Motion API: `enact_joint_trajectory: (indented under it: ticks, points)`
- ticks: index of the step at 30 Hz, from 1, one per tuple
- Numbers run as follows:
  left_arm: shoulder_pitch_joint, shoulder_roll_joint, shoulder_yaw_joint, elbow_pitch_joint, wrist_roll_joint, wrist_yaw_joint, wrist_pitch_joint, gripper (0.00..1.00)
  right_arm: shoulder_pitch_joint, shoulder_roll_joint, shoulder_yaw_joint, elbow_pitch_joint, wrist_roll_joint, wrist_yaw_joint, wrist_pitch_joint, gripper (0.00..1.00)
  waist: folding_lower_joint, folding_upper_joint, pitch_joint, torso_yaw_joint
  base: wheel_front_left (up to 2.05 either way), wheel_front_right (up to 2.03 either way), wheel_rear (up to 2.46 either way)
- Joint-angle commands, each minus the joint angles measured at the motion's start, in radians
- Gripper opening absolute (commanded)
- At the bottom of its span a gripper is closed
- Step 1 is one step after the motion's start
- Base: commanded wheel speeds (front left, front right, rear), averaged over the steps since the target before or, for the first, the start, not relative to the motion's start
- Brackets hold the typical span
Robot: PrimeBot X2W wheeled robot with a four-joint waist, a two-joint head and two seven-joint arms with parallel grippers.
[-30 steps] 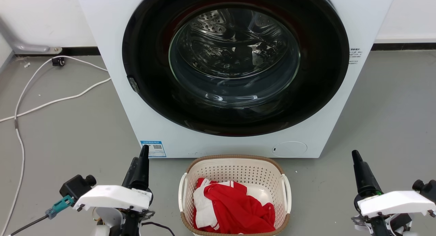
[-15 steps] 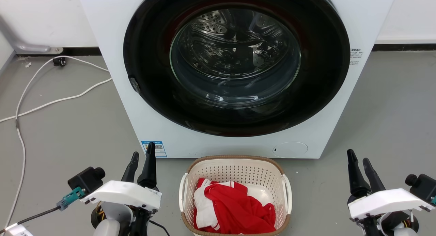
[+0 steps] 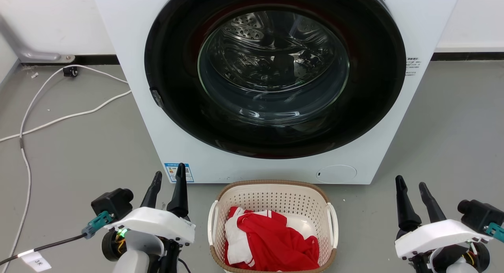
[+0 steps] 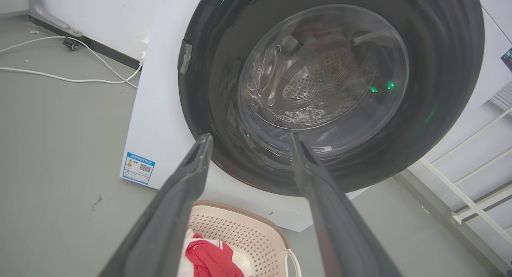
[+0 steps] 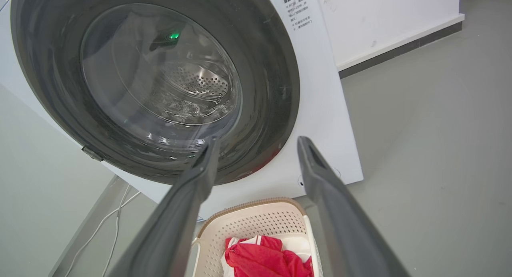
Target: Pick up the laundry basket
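Nothing is gripped yet — the basket (image 3: 271,197) sits on the floor (image 3: 78,155) between the grippers, just inboard of each. The left gripper (image 3: 169,172) and right gripper (image 3: 410,182) both stand parted and empty, clear of it. Closing in, clamping and lifting are all left to do.

Both arms are held low and reach forward, one at each side. The left gripper (image 3: 169,171) has its two dark fingers (image 3: 179,192) spread apart, tips pointing ahead. The right gripper (image 3: 410,181) stands parted the same way. A white wrist housing (image 3: 153,223) sits behind each, with a green light (image 3: 122,232) glowing under the left one.
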Motion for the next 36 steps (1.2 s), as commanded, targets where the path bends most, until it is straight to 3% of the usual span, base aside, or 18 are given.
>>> enact_joint_trajectory:
  ticks: [1,36]
  points:
    - [-0.026,0.002,-0.004,-0.004,0.029,0.004,-0.01,1.0,-0.027,0.0,0.002,-0.003,-0.032,0.0,-0.009,1.0,0.0,0.0,0.0,0.0,0.0,0.0,0.0]
    - [-0.053,0.0,-0.041,0.037,0.343,0.033,-0.087,1.0,-0.034,0.003,0.027,-0.002,-0.379,0.0,-0.078,1.0,0.0,0.0,-0.002,0.01,0.0,0.0,0.0]
